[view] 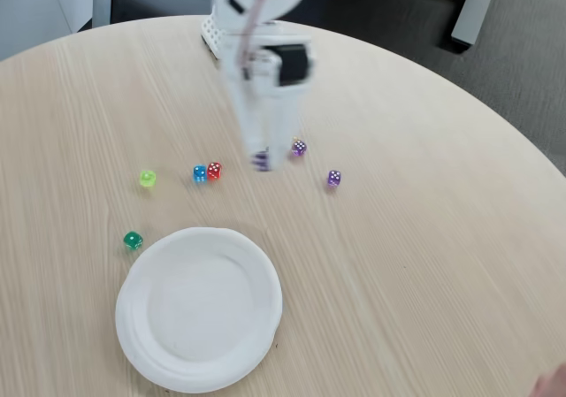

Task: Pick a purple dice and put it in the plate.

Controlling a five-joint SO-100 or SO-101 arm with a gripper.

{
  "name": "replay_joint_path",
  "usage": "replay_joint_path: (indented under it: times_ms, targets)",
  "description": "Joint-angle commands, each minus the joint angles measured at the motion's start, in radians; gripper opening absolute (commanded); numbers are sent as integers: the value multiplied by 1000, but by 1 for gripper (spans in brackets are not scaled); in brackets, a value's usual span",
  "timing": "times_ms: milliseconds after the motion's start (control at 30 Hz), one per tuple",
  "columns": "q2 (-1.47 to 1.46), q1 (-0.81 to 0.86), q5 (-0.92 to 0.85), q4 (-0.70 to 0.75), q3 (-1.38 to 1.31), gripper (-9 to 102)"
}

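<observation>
My white claw; deep violet purple dice, white pips; plain white plate; pale wood-grain desk.

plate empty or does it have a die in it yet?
Empty. The plate shows bare white inside; the purple dice is held above the table in the blurred gripper.

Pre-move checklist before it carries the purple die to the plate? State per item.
1. Purple dice between the fingertips of the gripper: ok, it sits at the tips.
2. Grasp closed and secure: ok, closed on the die.
3. Die lifted off the table: ok.
4. Plate free to receive: ok, nothing on it.
5. Path from die to plate: ok, the red die and blue die lie left of it in the fixed view.
6. Lighter purple dice untouched: ok, apart from the gripper.
</observation>
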Motion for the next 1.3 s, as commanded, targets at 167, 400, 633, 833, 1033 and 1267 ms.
replay_joint_path:
  times_ms: [167, 400, 633, 833, 1033, 1267]
  targets:
    - [15, 181, -81, 2, -35, 0]
    - [-14, 201, -26, -11, -35, 0]
    - [-161, 127, 25, -26, -37, 0]
    - [-183, 121, -118, -249, -21, 0]
    - [-184, 138, -256, -423, 8, 0]
    - [-239, 130, -307, -423, 9, 0]
